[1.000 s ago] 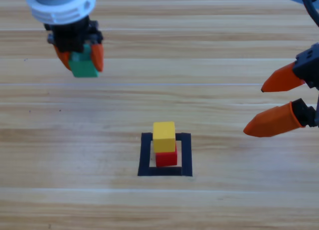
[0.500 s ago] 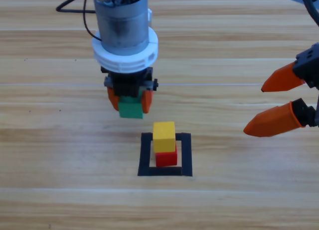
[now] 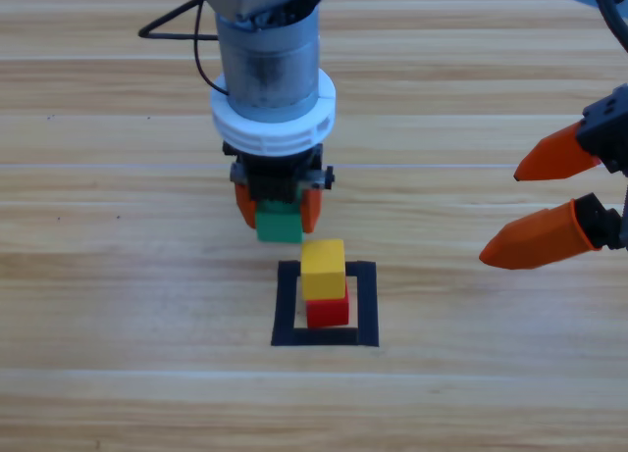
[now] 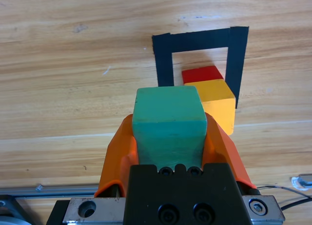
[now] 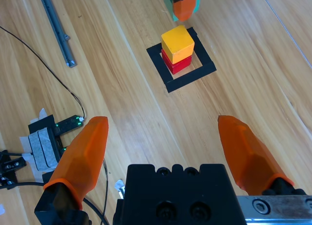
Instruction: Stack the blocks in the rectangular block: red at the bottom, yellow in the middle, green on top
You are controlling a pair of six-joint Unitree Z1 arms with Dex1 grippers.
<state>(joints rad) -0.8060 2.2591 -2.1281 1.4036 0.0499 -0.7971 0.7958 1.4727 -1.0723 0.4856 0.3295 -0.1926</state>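
Note:
The yellow cube (image 3: pixel 323 268) sits on the red cube (image 3: pixel 328 311) inside the black tape outline (image 3: pixel 286 305). My left gripper (image 3: pixel 279 213) is shut on the teal-green cube (image 3: pixel 280 223), held in the air just up and left of the stack. The left wrist view shows the green cube (image 4: pixel 168 118) between the orange jaws, with the yellow cube (image 4: pixel 214 99), the red cube (image 4: pixel 201 73) and the outline (image 4: pixel 164 59) beyond it. My right gripper (image 3: pixel 543 201) waits open at the right edge; its wrist view shows the stack (image 5: pixel 178 44) far ahead.
A metal rail (image 5: pixel 56 28) and cables with a small taped box (image 5: pixel 46 137) lie off to the side in the right wrist view. A black cable (image 3: pixel 182 25) trails behind the left arm.
The left gripper has carried the green cube from the far upper left down and right, close to the stack. The right arm has held still.

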